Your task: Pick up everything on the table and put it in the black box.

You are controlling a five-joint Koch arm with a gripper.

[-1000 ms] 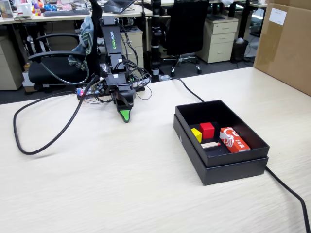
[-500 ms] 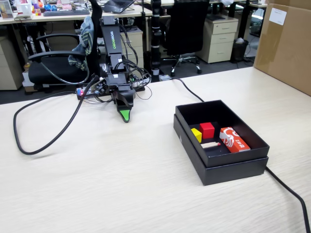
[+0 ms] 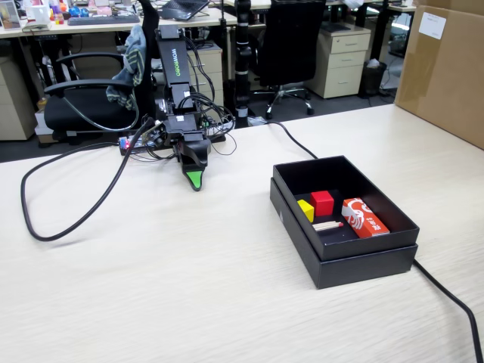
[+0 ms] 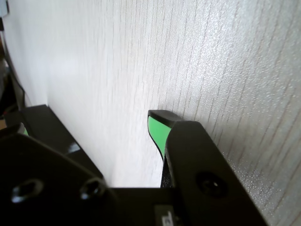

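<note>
Inside black box: yellow cube (well apart from jaws).

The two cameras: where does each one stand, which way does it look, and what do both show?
Fixed view: stands at the near side of the table, raised, looking across it toward the office; shows the whole arm, its tool resting tip-down, and the black box holding the yellow cube.
Wrist view: rides on the arm, looking along the tool at the tabletop close up.
Shared: the green-tipped tool and the wood-grain table.
</note>
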